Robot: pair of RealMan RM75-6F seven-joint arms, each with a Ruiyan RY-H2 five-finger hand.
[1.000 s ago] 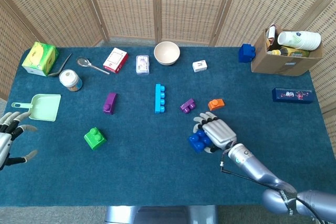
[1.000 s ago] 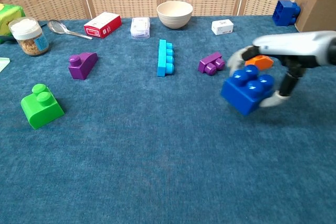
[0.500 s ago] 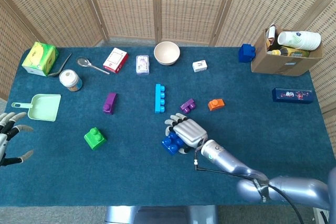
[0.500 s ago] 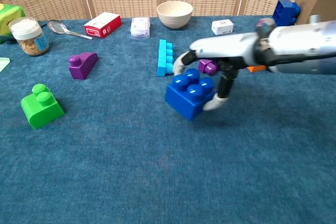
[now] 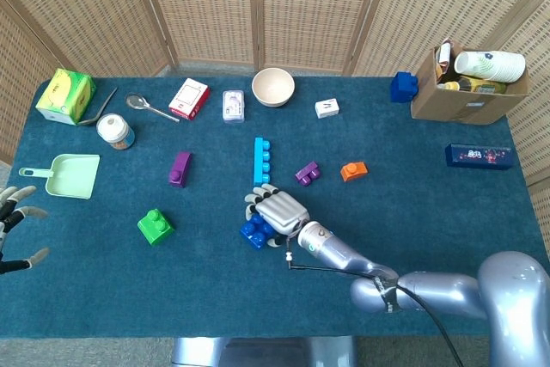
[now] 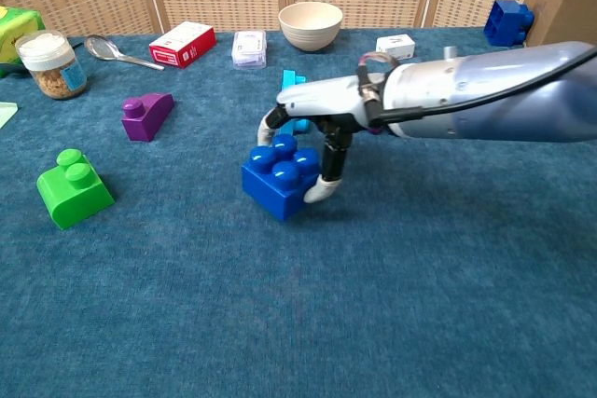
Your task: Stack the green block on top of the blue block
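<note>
The left hand (image 5: pixel 12 228) is seen at the far left edge of the head view, held above the left edge of the bench, its fingers spread apart and nothing held. Just inward from it, a pale green plastic dustpan (image 5: pixel 65 175) lies on the blue cloth. The green studded plastic block (image 5: pixel 155 226) (image 6: pixel 73 191) rests alone on the bench, left of centre and well apart from both hands. A purple plastic block (image 5: pixel 180 168) (image 6: pixel 146 116) is found a little beyond it. Near the middle, the blue studded plastic block (image 5: pixel 254 229) (image 6: pixel 278 176) is gripped by the right hand (image 5: pixel 279 213) (image 6: pixel 322 128), whose fingers are curled down around its sides from above; whether the block's underside touches the cloth cannot be told. A long light-blue plastic brick (image 5: pixel 260 160) lies just behind that hand. Further right, a small purple block (image 5: pixel 307 173) and a small orange block (image 5: pixel 353 170) sit side by side, and a brown cardboard box (image 5: pixel 464 90) is set at the far right corner.
</note>
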